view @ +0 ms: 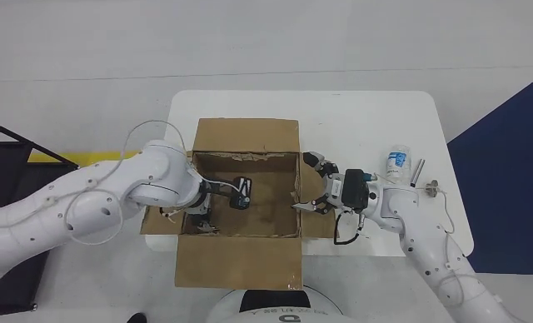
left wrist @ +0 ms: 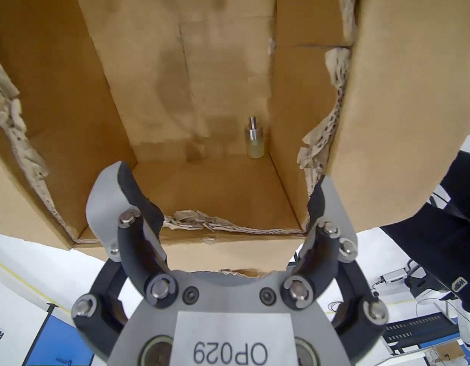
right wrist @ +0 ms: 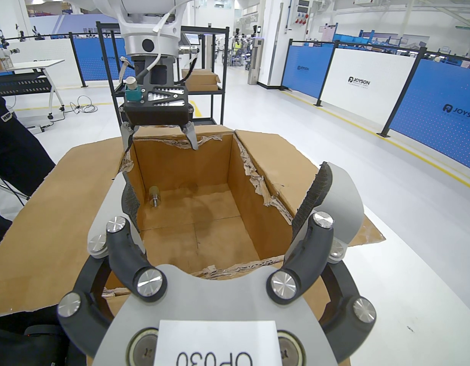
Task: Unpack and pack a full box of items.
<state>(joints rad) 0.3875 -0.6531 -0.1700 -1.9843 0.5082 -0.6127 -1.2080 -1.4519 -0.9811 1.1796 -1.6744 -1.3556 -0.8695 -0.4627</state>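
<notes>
The white surface (view: 366, 115) carries an open cardboard box (view: 246, 136), its flaps folded out and their edges torn. The box is all but emptied, so this looks like the tail of the unpacking half, with repacking not yet begun.

The left pincer (left wrist: 221, 177) hangs over one end wall of the box with its fingertips just above the rim. Its jaws are spread wide and hold nothing. The right pincer (right wrist: 225, 178) sits at the opposite wall of the box, equally spread and empty, and faces the left one across the opening.

Beside the box on the right pincer's side, out on the surface, lie a small clear water bottle (view: 398, 163), a slim metal pin (view: 417, 171) and a little metal stud (view: 431, 187).

Inside the box, one small metal cylinder with a threaded stub (left wrist: 254, 142) lies on the floor close to a corner at the left pincer's end. Judging by that, the next move is a deep reach by the left pincer. It would have to keep clear of both walls and close across the cylinder's round body, which may roll away.
</notes>
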